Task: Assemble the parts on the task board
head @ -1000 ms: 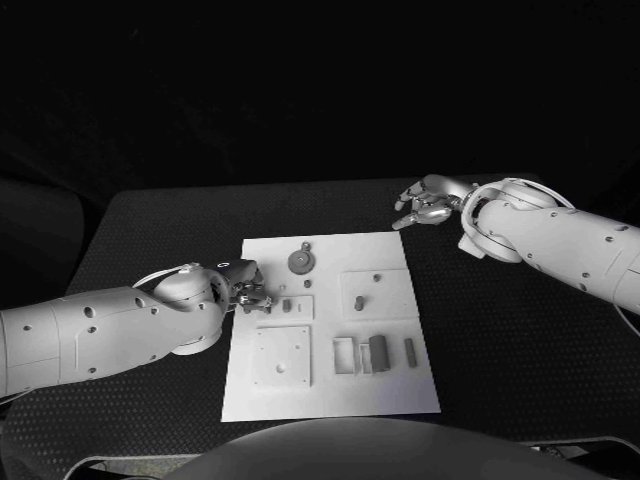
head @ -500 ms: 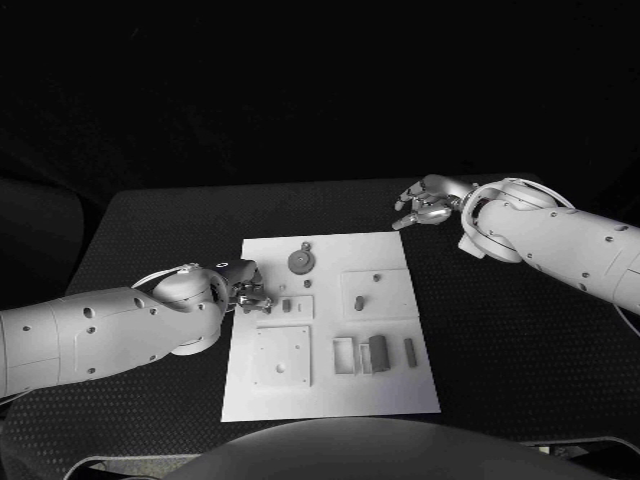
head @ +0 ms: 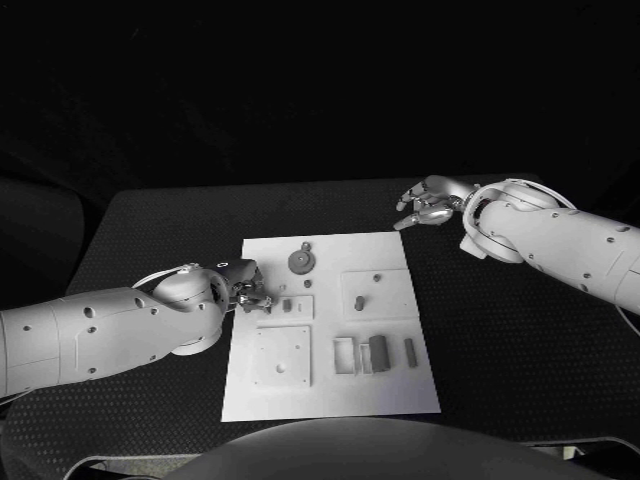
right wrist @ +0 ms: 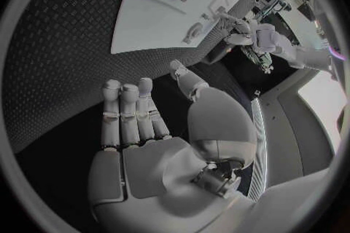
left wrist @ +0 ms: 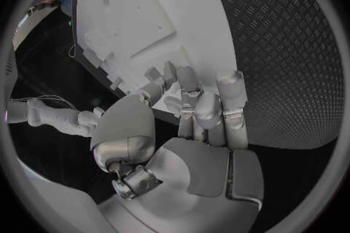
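The white task board lies in the middle of the table. A round grey part rests near its far edge, small pegs stand mid-board, and flat rectangular parts lie nearer me. My left hand is at the board's left edge, its fingertips down beside a small part; I cannot make out whether they pinch it. My right hand hovers over the black table beyond the board's far right corner, fingers apart and holding nothing.
The black textured table surrounds the board on all sides. A raised square plate sits on the board's near left. In the right wrist view the board lies well ahead of the fingers.
My left hand's fingers have stayed still at the board's left edge. The right hand has stayed where it was.
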### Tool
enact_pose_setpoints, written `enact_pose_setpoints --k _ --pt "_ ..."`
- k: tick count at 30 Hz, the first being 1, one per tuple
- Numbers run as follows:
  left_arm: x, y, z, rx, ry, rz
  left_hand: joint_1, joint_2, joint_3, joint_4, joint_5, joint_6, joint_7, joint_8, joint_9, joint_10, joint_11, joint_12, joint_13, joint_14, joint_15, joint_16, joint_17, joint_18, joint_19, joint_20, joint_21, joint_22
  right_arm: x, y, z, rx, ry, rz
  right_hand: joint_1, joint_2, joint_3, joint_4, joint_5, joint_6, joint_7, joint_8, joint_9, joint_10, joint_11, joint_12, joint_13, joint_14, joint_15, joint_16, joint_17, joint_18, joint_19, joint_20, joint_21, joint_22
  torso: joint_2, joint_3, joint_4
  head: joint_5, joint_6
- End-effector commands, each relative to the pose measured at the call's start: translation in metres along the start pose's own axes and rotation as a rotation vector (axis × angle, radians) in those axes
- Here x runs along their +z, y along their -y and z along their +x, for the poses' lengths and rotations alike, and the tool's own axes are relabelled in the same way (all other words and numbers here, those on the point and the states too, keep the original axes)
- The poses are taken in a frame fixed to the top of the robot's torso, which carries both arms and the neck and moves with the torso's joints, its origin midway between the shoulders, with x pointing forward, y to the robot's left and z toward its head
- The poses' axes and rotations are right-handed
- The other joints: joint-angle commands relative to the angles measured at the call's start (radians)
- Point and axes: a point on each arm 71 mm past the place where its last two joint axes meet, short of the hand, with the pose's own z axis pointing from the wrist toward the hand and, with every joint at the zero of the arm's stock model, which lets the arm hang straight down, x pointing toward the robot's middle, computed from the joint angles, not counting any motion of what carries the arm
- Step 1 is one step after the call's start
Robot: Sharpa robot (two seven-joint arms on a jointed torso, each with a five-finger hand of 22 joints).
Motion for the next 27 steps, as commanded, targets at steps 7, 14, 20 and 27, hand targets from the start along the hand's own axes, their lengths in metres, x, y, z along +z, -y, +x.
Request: enact_pose_setpoints --k 7,14,20,27 --pt "-0.0003 -0.0001 0.0006 -0.021 -0.007 -0.001 -0.014 -0.009 0.003 0.018 0.0 -0.003 0.004 0.007 -0.003 0.007 0.001 -0.003 0.0 -0.002 -0.008 0.007 0.001 0.031 0.005 -0.004 -0.003 0.016 -0.0002 0.0003 0.0008 -0.007 -0.008 -0.001 -0.009 0.0 0.002 0.005 0.002 -0.007 0.017 0.004 -0.001 -0.008 0.0 0.005 -0.001 -0.002 -0.008 0.005 -0.001 0.046 0.0 -0.006 -0.004 0.0 0.0 0.0004 -0.0001 -0.001 0.0" --pt "-0.0002 -0.0023 0.0033 -0.03 -0.046 -0.026 -0.017 -0.055 0.01 0.047 -0.004 -0.008 0.005 0.009 -0.008 0.005 0.002 -0.004 0.001 -0.003 -0.008 0.007 0.0 0.032 0.004 -0.004 -0.003 0.016 -0.0003 0.0009 0.0002 -0.008 0.0 0.002 -0.008 0.001 0.002 0.005 0.002 -0.007 0.017 0.004 -0.001 -0.008 0.0 0.005 -0.001 -0.002 -0.008 0.005 -0.001 0.046 0.0 -0.006 -0.004 0.0 0.0 -0.0002 -0.0001 -0.001 0.0" --pt "0.0 -0.0044 0.004 -0.046 -0.058 -0.037 -0.041 -0.002 -0.11 -0.018 0.071 -0.016 0.005 0.017 -0.009 0.0 0.002 -0.002 0.005 -0.008 -0.007 0.009 0.003 0.033 -0.008 -0.006 0.001 0.018 -0.0002 0.001 0.0002 -0.008 0.0 0.002 -0.009 0.0 0.002 0.005 0.002 -0.008 0.017 0.004 -0.001 -0.008 0.0 0.005 -0.001 -0.002 -0.008 0.004 -0.001 0.046 -0.001 -0.006 -0.004 0.0 0.0 0.0002 0.0003 0.0 0.0" --pt "-0.0001 -0.0053 0.004 -0.065 -0.06 -0.042 -0.041 0.0 -0.111 -0.019 0.073 -0.016 0.005 0.017 -0.01 0.0 0.002 -0.003 0.005 -0.008 -0.007 0.008 0.003 0.033 -0.008 -0.006 0.001 0.018 -0.0001 0.0015 0.0001 -0.008 0.0 0.003 -0.01 0.0 0.002 0.006 0.002 -0.008 0.017 0.004 -0.001 -0.008 0.0 0.005 -0.002 -0.002 -0.008 0.004 -0.002 0.046 -0.001 -0.006 -0.004 0.0 0.0 0.0002 0.0004 0.0 0.0"
